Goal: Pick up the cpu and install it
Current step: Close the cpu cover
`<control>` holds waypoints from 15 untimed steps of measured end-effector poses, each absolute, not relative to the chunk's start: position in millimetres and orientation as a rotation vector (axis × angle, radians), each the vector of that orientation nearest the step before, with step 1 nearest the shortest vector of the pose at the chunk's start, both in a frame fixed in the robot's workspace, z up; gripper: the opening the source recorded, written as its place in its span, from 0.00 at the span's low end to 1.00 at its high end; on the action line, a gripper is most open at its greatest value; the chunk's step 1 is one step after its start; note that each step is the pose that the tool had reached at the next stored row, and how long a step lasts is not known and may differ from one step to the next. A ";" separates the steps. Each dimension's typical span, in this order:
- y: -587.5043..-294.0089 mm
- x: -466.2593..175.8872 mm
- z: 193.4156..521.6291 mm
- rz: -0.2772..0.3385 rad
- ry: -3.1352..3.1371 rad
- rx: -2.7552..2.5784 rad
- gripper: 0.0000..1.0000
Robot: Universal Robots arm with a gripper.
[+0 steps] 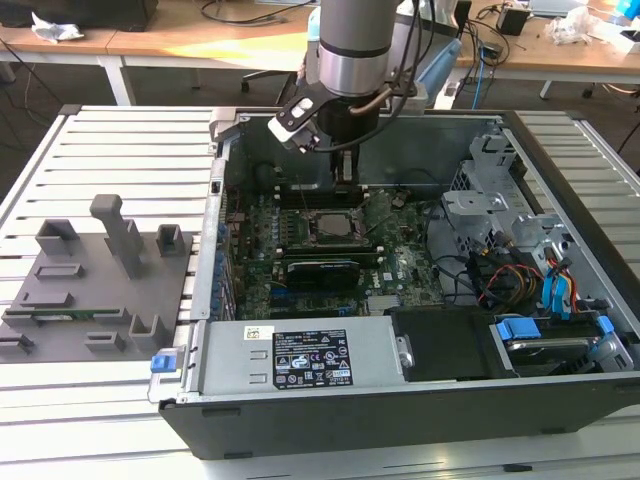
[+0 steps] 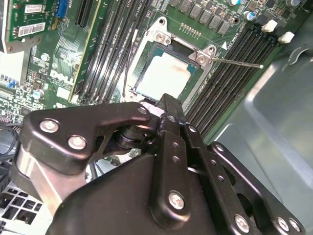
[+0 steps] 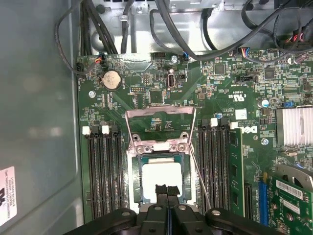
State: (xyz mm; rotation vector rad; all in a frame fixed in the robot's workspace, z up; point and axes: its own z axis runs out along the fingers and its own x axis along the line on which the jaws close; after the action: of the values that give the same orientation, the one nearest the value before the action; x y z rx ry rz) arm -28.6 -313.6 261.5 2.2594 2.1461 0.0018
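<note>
First wrist view is showing the cpu (image 3: 164,175) lying flat in the socket (image 3: 159,145), silver top up, sides squared to the motherboard (image 3: 146,93) edges, gripper (image 3: 167,189) hovering over one side, fingertips (image 3: 161,190) closed together, empty.

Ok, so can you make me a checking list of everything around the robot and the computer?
Surface: white slatted metal table, carrying the open black computer case.
Job's things: square silver-topped cpu lies inside the open metal socket frame on the green motherboard.
Clutter: grey plastic holder tray, at the exterior view's left of the case.
Hand: black robot hand, shut, tips at the cpu's edge; touching or not, cannot tell.
Cables: black cables by the case wall; coloured wires at the exterior view's right.
Surroundings: wooden desks behind.
</note>
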 end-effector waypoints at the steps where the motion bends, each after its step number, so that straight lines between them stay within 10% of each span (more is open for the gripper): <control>1: -313.5 -28.6 264.7 0.002 2.146 2.259 0.11; 15: -313.5 -28.6 283.4 0.002 2.146 2.259 0.11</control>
State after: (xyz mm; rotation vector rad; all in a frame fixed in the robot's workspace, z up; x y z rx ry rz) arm -28.6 -313.5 283.4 2.2594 2.1462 0.0017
